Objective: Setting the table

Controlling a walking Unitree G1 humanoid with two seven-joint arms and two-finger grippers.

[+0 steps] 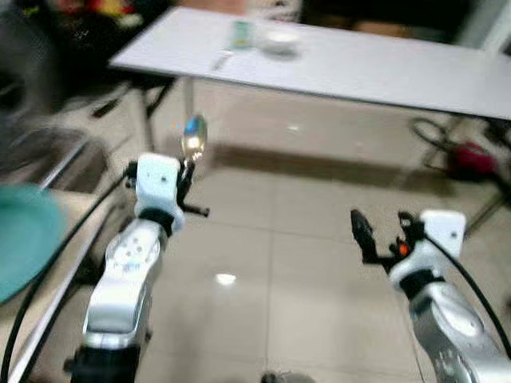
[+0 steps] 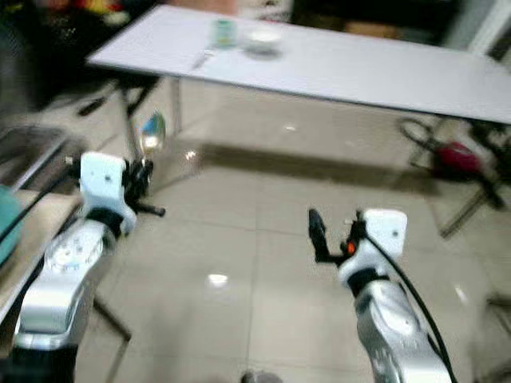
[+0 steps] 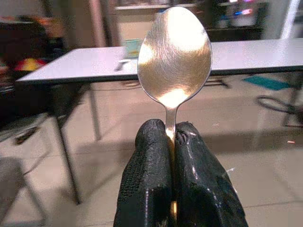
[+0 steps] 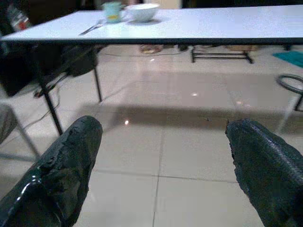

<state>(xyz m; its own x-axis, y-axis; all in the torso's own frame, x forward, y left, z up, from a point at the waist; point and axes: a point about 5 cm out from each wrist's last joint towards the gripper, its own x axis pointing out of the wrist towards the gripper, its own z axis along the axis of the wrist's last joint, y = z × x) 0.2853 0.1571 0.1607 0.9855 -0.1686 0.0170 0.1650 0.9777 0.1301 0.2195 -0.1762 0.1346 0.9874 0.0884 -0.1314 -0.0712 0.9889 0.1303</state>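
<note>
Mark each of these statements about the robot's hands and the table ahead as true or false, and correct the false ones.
1. The left hand is shut on a spoon. True.
2. The right hand grips a fork. False: its fingers are spread apart with nothing between them.
3. A white bowl and a green cup sit on the white table. True.
4. The spoon is held bowl end down. False: its bowl end points up, above the fingers.
5. The table stands on carpet. False: the floor under it is glossy tile.
</note>
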